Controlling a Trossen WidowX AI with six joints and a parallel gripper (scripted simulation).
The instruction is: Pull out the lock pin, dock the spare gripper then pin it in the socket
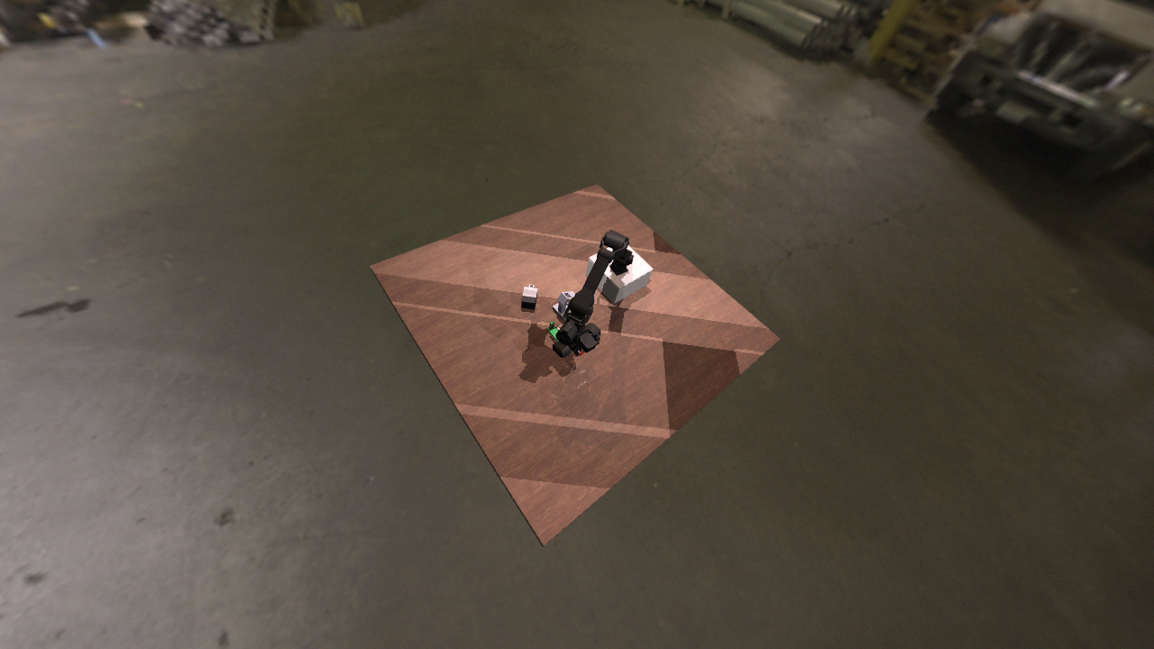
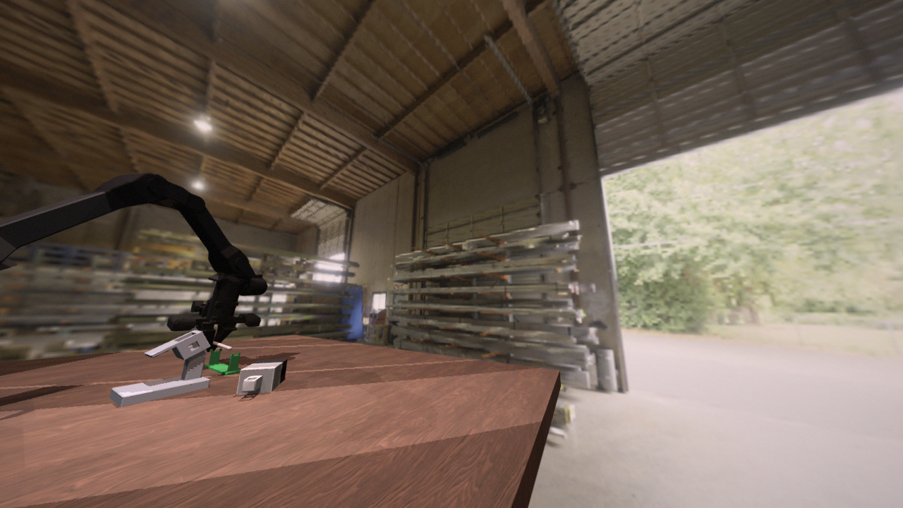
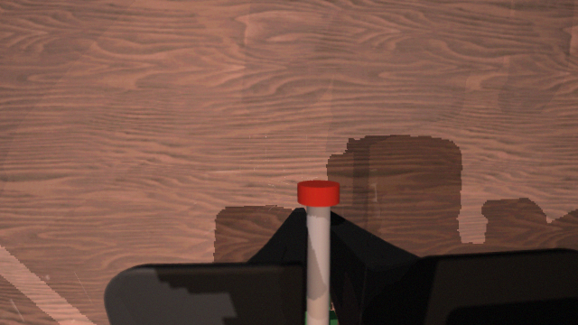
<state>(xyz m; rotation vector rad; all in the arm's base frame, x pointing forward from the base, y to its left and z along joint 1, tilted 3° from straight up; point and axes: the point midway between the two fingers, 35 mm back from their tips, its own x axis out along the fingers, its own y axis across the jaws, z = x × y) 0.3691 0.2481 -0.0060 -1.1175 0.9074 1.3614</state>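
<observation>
Your pincer (image 1: pixel 578 352) (image 2: pixel 215 347) (image 3: pixel 309 217) grasps the white pin (image 2: pixel 223 346) (image 3: pixel 318 253), its round red head (image 3: pixel 318 194) pointing to twelve o'clock in the wrist view.

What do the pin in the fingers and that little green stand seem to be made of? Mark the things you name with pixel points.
The pin (image 2: pixel 222 345) (image 3: pixel 319 253): probably painted metal or plastic, with a smooth pale shaft and an evenly red cap.
The green stand (image 2: pixel 223 367): perhaps plastic, given its single flat green and plain molded-looking shape.
</observation>
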